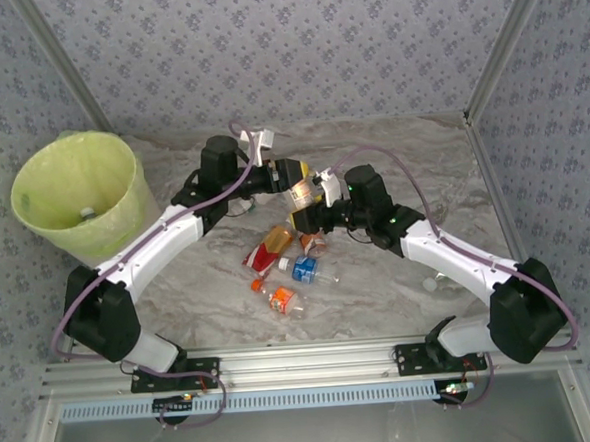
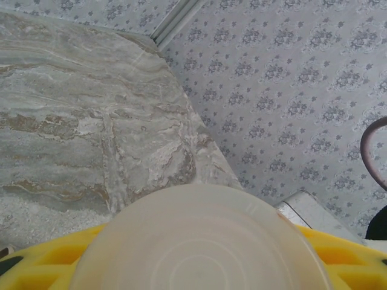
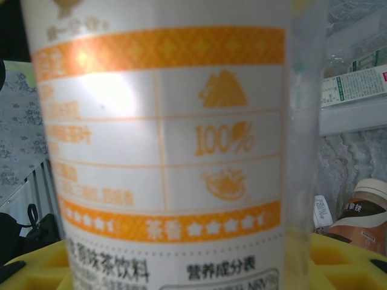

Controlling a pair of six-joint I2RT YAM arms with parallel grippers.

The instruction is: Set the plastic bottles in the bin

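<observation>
I judge the task far from done: the right gripper [image 1: 315,199] is clamped on an orange-labelled bottle [image 1: 300,192] aloft over the table [image 1: 401,159], the left gripper [image 1: 278,172] is at its end, though I cannot tell whether it grips, several bottles [image 1: 306,270] lie loose below, and the bin [image 1: 115,224] stands well apart at far left

held bottle [image 3: 163,151]: white label, orange bands and print | bin [image 1: 114,217]: lime-green liner | bench [image 1: 399,285]: grey marbling, tan veins | walls [image 1: 264,43]: grey-blue floral print | red-label bottle [image 1: 267,251] | blue-label bottle [image 1: 305,269] | orange-label bottle [image 1: 280,299] | arms [image 1: 166,239]: white, black joints
</observation>
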